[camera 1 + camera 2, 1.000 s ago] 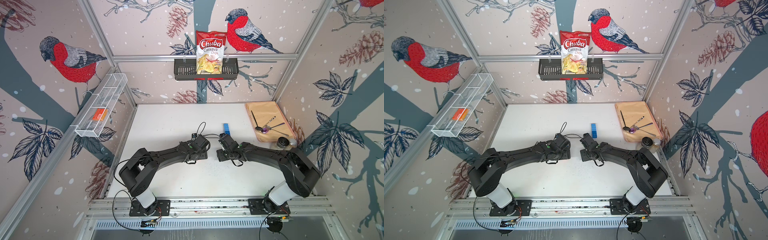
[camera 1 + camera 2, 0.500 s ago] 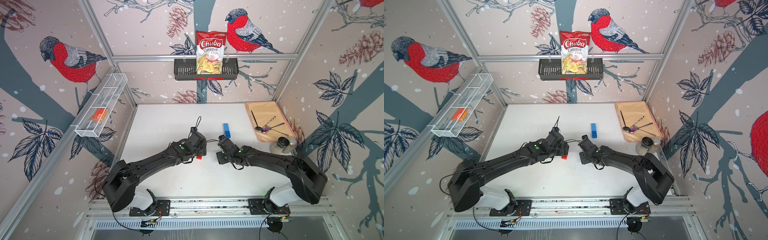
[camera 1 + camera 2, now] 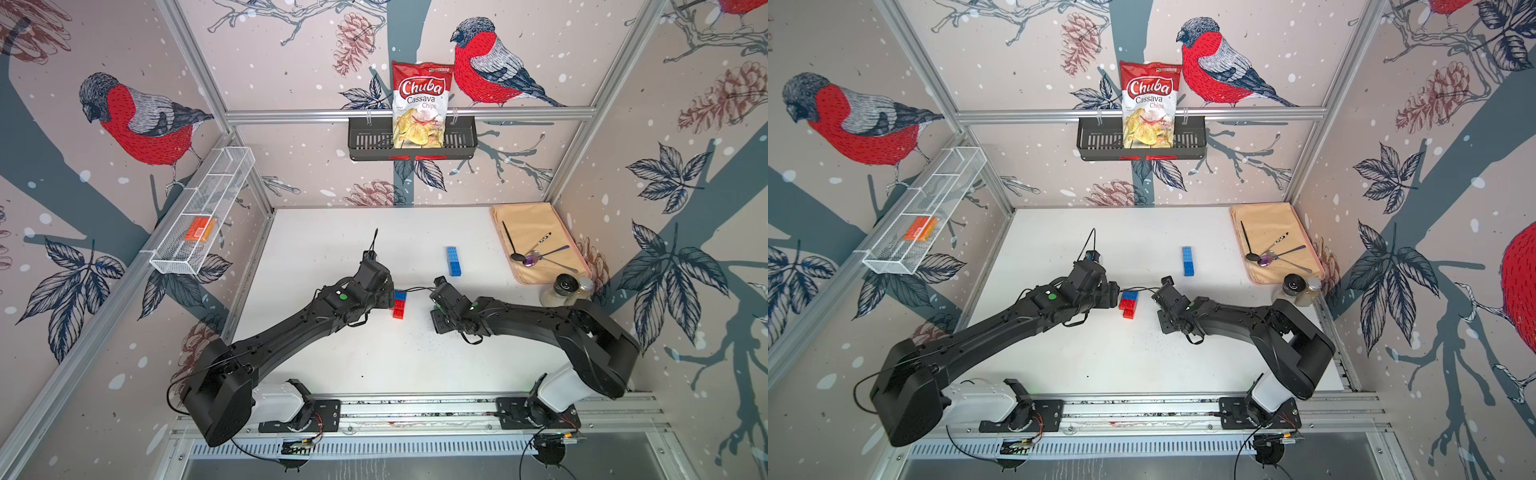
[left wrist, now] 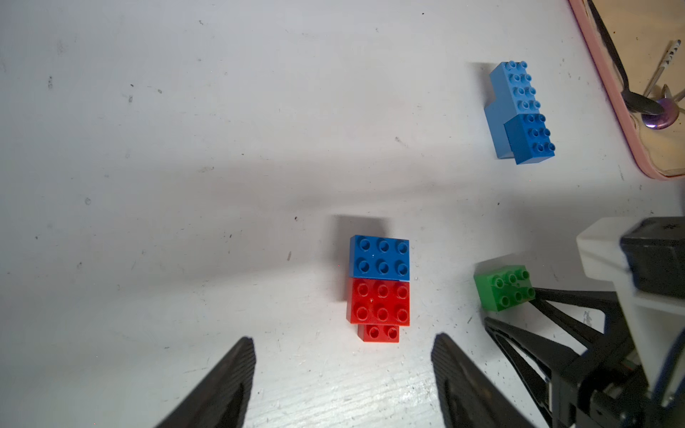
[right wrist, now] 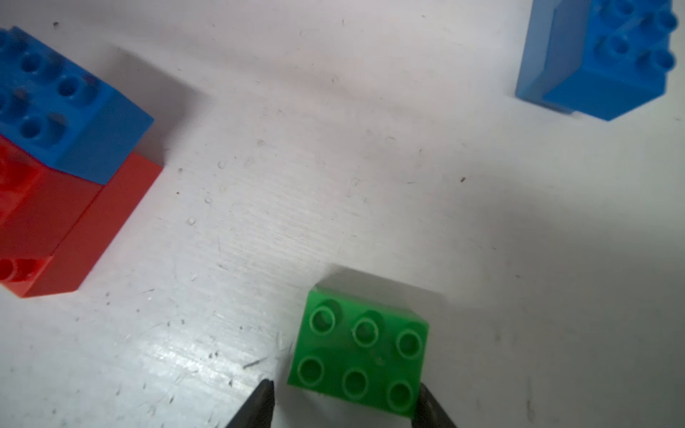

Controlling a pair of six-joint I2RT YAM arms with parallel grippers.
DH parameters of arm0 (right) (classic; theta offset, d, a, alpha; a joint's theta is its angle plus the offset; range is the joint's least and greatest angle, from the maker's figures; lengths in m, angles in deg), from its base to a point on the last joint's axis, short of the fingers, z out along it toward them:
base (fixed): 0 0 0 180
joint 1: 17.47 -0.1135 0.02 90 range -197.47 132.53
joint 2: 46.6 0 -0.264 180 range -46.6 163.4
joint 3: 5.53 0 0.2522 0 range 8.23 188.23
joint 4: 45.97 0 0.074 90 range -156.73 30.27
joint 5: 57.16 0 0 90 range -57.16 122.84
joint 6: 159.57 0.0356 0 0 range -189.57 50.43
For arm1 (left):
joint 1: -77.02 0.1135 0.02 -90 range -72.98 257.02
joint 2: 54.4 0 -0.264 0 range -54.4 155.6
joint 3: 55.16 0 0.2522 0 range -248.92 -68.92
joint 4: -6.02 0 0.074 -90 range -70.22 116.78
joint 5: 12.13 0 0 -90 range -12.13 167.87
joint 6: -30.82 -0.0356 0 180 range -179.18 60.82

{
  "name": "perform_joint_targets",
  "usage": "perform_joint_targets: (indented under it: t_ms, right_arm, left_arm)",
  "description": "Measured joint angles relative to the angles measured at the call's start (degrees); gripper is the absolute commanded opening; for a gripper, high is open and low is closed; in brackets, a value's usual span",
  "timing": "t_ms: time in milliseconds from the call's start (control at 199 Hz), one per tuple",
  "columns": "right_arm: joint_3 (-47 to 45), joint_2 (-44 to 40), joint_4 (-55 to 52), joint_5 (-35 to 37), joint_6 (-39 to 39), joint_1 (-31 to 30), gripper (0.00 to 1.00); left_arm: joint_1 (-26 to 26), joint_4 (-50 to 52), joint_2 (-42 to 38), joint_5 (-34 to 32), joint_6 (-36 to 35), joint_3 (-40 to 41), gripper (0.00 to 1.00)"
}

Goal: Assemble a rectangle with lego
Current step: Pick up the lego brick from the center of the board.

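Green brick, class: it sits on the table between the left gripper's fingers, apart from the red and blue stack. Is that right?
Wrong arm: the green brick sits on the table between the right gripper's fingers, apart from the red and blue stack. The right wrist view shows it.

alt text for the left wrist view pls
The left gripper, open and empty, points across a white table at a blue brick butted against a red brick, a second red brick poking out beneath. Nearby the right gripper straddles a green brick; a blue stack lies farther off.
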Motion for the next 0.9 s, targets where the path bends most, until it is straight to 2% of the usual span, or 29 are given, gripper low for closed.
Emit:
perform_joint_targets:
  t_ms: [427,899]
  right_arm:
    - [0.02,2.12,4.7,5.66,2.34,-0.66,0.61]
    - [1.14,3.37,4.72,7.78,6.23,-1.68,0.46]
  left_arm:
    - [1.33,-1.75,0.66,0.87,-1.09,0.9,0.76]
    - [1.66,-2.58,1.95,2.25,-1.09,2.1,0.76]
